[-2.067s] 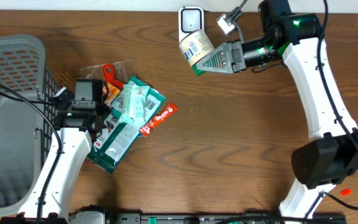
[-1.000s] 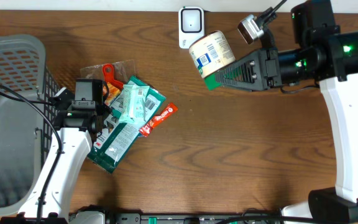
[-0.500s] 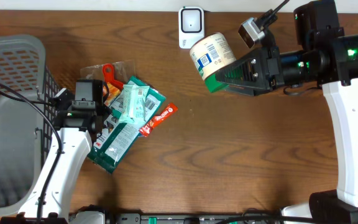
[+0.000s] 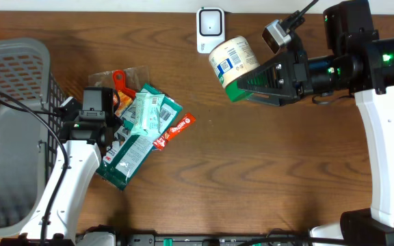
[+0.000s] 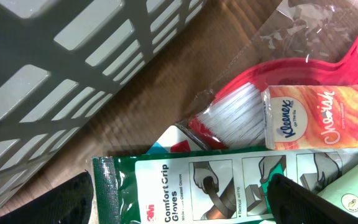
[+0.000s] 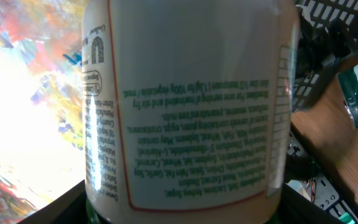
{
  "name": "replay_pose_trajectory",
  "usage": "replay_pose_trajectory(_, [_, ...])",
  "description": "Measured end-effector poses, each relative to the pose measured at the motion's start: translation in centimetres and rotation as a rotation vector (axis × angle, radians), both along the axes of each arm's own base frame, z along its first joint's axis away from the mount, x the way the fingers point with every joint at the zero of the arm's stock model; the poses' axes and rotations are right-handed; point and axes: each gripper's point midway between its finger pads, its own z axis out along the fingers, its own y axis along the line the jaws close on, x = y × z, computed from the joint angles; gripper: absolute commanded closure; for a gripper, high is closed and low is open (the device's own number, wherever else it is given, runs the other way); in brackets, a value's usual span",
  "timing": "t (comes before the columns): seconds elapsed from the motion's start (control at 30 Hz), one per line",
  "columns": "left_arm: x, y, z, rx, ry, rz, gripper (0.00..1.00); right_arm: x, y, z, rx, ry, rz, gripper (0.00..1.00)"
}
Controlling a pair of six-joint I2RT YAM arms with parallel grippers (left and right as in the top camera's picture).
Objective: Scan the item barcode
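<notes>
Here, a smooth cylindrical jar (image 4: 234, 63) with a cream body, a printed label and a green cap is held clear of the wood-grained counter (image 4: 252, 171) by the right pincer (image 4: 248, 83), whose jaws are clamped partway open around its sides, just beside the white, rounded scanner (image 4: 210, 27). Its long axis is tilted, with the cream end pointed toward the scanner and the green cap away from it. The left pincer (image 5: 185, 205) is spread wide and empty over glossy packets (image 4: 142, 130) beside a grey lattice basket (image 4: 19, 61).
</notes>
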Motion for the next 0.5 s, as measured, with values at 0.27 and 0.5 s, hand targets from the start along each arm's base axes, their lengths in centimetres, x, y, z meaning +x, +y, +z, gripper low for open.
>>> replay_pose_trajectory(0.27, [0.00,0.00,0.00,0.000,0.000,0.000,0.11,-0.08,0.09,0.00,0.000,0.000,0.004,0.45])
replay_pose_trajectory(0.5, [0.00,0.00,0.00,0.000,0.000,0.000,0.11,-0.09,0.11,0.00,0.000,-0.001,0.004,0.46])
